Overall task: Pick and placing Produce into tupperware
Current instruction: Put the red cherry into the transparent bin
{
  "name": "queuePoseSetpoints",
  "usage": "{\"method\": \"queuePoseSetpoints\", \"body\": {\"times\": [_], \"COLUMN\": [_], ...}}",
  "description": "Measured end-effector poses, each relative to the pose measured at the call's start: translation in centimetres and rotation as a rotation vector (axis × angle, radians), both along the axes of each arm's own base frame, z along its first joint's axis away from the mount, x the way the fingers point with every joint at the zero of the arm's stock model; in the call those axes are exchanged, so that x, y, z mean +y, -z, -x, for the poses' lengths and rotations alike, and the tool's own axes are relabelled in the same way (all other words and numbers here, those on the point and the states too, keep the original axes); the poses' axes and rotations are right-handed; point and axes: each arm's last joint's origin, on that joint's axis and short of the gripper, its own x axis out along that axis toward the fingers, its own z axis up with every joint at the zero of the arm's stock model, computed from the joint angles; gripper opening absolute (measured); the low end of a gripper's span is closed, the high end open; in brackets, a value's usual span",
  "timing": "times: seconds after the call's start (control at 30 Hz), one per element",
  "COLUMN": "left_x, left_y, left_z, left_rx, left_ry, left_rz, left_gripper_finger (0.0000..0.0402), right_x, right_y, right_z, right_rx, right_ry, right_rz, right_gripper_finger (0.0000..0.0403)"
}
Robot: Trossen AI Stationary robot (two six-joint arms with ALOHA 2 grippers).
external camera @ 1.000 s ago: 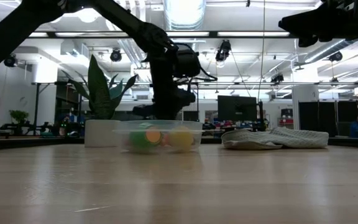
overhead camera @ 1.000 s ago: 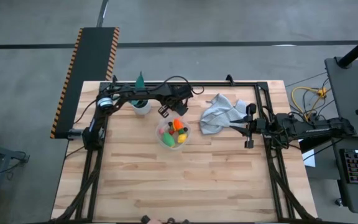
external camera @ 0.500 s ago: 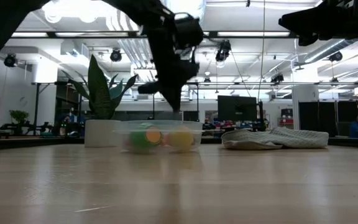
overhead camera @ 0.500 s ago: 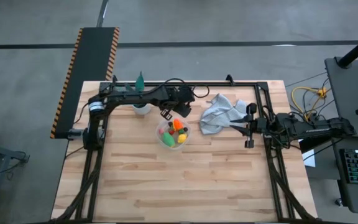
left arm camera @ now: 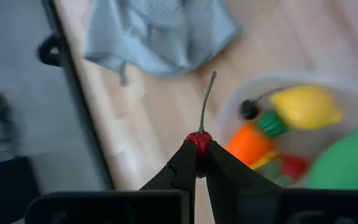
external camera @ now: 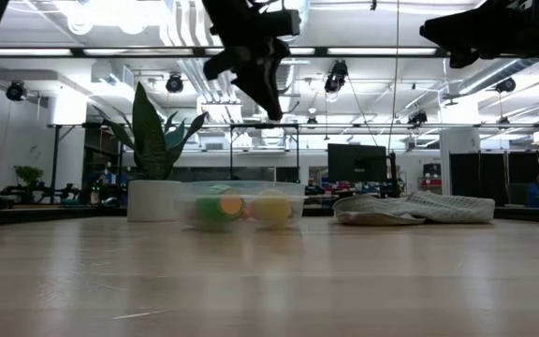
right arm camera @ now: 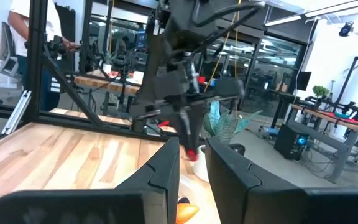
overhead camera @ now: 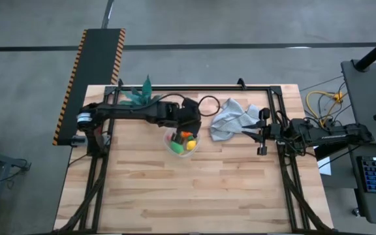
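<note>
Even, bright overhead light in the high view; the wooden table (overhead camera: 194, 176) shows only soft, short shadows under the arms. Low view is backlit: ceiling lamps (external camera: 274, 14) blow out to white glare, both arms read as black silhouettes, and the near tabletop is blurred with a faint sheen. The tub (external camera: 240, 204) and its contents look soft and smeared there. Left wrist view: sharp on the fingertips (left arm camera: 188, 163) and the red piece (left arm camera: 199, 142) pinched there, everything beyond out of focus. Right wrist view: near fingers (right arm camera: 166, 168) soft, far room bright, window glare.
</note>
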Motion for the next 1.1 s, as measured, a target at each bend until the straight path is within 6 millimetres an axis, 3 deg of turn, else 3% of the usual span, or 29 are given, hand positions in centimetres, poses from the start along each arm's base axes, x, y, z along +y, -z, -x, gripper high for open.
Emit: {"method": "queuePoseSetpoints", "body": {"times": [0.27,0.57,0.73,0.9,1.1], "left_x": [-0.9,-1.1,-1.2,-1.2,-1.2], "left_y": [2.5,7.1,8.1,8.6,8.5], "left_z": [1.2,2.0,2.0,2.1,2.0], "left_rx": [0.058,0.136,0.116,0.110,0.079], "left_ry": [-0.100,-0.136,-0.136,-0.152,-0.191], "left_rz": [0.137,0.153,0.152,0.168,0.208], "left_gripper_finger": [0.0003,0.0003,0.0007,0.0035,0.0096], "right_x": [0.0,0.0,0.0,0.0,0.0], "right_y": [0.0,0.0,-0.1,-0.1,-0.1], "right_z": [0.0,0.0,0.0,0.0,0.0], "right_rx": [-0.002,-0.006,-0.010,-0.016,-0.016], "right_ry": [-0.001,-0.002,-0.002,-0.002,-0.002], "right_rz": [-0.009,-0.015,-0.015,-0.016,-0.016], "right_gripper_finger": [0.0070,0.0070,0.0070,0.0070,0.0070]}}
